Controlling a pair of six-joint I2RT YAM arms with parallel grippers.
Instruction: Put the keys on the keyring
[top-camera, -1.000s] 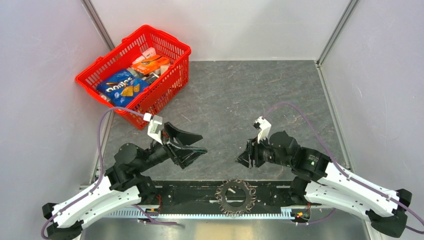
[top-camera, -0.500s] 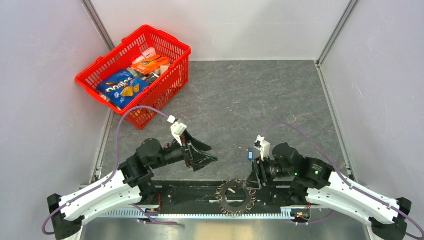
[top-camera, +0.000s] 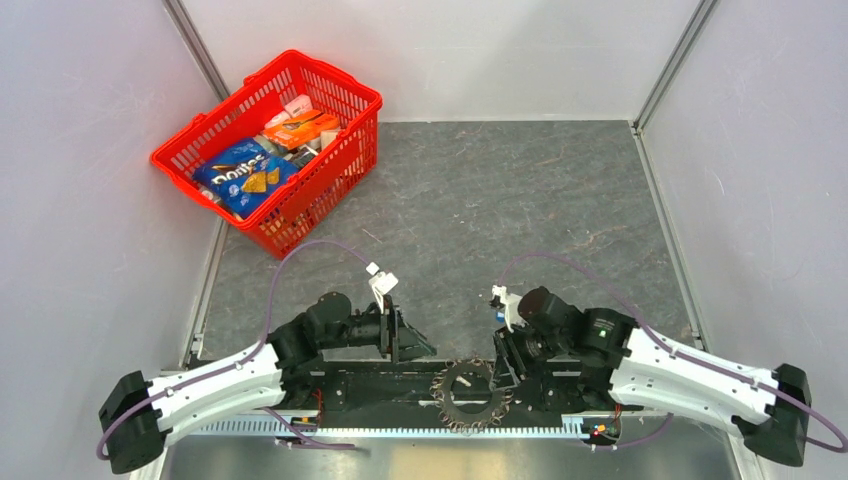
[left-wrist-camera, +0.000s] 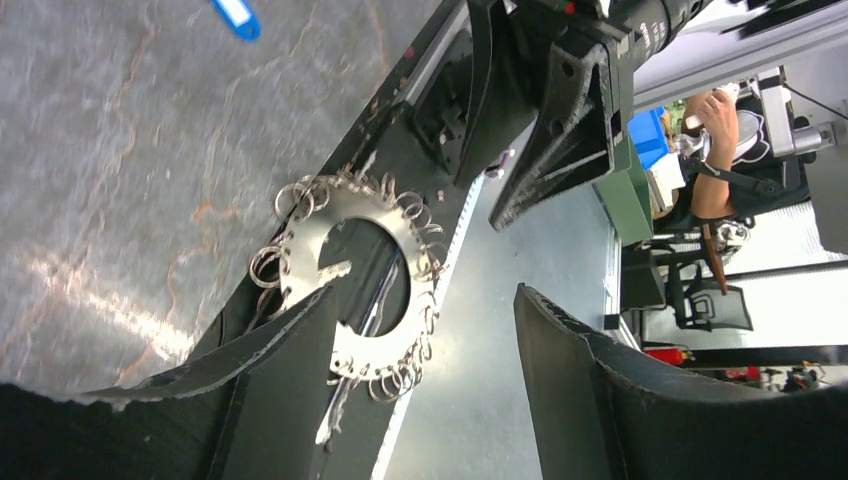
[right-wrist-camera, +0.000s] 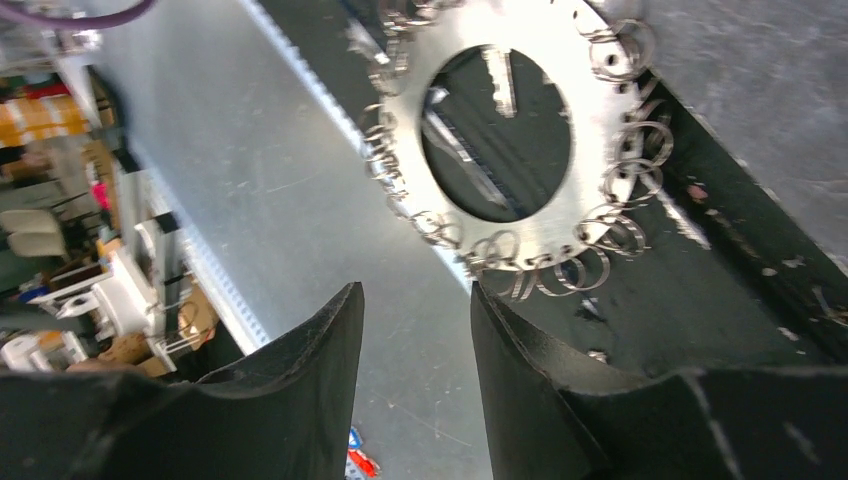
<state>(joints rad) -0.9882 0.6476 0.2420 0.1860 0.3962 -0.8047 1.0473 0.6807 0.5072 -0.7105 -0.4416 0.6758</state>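
Note:
The keyring is a flat silvery wheel with a round hole, lying on the black base bar (top-camera: 370, 385) between the two arms. Small wire rings hang all round its rim (left-wrist-camera: 395, 375) (right-wrist-camera: 610, 235). A tiny blue-headed key (left-wrist-camera: 235, 15) lies on the grey table beyond the wheel. My left gripper (top-camera: 415, 348) (left-wrist-camera: 425, 290) hovers open just left of the wheel, with nothing between its fingers. My right gripper (top-camera: 503, 372) (right-wrist-camera: 415, 286) stands open at the wheel's right edge, narrower and also empty.
A red basket (top-camera: 270, 150) of snack packs stands at the back left. Grey walls close in the table on three sides. A toothed metal strip (top-camera: 400, 430) runs along the near edge below the base bar. Purple cables loop over both arms.
Both arms have pulled back and down from mid-table toward the near edge, ending on either side of the wheel. Both grippers have narrowed a little.

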